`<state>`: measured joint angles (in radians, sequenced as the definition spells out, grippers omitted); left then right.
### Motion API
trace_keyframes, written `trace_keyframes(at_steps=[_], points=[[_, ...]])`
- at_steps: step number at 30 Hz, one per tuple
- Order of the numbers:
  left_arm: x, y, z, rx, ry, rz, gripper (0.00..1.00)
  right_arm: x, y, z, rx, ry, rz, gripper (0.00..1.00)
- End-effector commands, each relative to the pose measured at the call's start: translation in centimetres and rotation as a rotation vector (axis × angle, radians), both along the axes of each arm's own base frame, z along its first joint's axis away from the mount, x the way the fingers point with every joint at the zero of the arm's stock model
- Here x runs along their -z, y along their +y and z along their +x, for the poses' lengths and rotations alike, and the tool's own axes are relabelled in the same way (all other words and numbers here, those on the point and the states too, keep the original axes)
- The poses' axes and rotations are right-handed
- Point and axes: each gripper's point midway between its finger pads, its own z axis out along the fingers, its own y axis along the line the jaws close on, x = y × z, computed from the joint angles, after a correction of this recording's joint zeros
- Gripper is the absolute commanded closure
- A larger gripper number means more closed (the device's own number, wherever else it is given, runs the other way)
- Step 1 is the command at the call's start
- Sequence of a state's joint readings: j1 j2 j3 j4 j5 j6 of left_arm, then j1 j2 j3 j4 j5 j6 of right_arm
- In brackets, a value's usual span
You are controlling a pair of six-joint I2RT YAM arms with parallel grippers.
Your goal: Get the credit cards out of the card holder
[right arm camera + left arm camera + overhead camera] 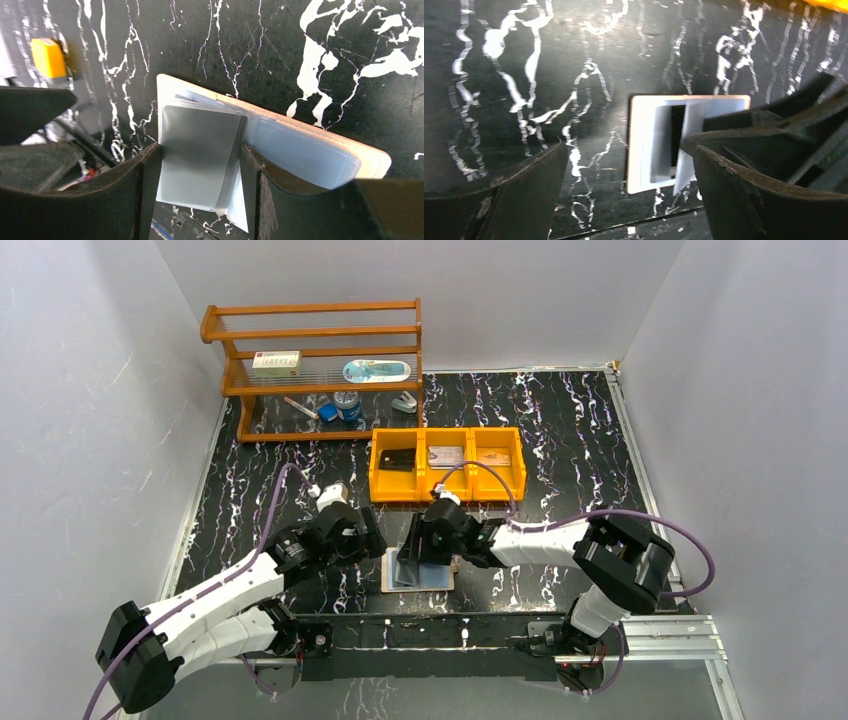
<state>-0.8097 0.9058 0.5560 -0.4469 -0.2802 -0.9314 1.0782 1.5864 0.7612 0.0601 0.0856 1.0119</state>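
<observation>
Right gripper (201, 150) is half-closed on a grey plastic sleeve (197, 167), pinching its opposite edges above the open card holder (164, 100) near the surface's (300, 50) near edge (left gripper (629, 155) gapes empty beside it). The sleeve looks thin and slick.

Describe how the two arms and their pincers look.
The left arm and right arm have white tubular links between chunky black joint housings, each trailing a purple cable. The left pincer and right pincer have broad matte black fingers with scuffed edges.
</observation>
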Motion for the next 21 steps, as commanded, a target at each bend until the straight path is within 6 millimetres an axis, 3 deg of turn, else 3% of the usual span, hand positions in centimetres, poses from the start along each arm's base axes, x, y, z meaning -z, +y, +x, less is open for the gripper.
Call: trace_keyframes(at_steps=[1, 8, 21], points=[[-1.0, -3.7, -0.3, 0.158, -0.006, -0.126, 0.07, 0.0, 0.2, -0.6, 0.004, 0.077, 0.148, 0.45], [-0.7, -7.0, -1.6, 0.266, 0.041, -0.286, 0.23, 1.5, -0.6, -1.1, 0.04, 0.159, 0.189, 0.44], [0.0, -9.6, -4.8, 0.46, 0.12, -0.438, 0.44, 1.8, -1.1, -1.0, 0.064, 0.17, 0.185, 0.43]])
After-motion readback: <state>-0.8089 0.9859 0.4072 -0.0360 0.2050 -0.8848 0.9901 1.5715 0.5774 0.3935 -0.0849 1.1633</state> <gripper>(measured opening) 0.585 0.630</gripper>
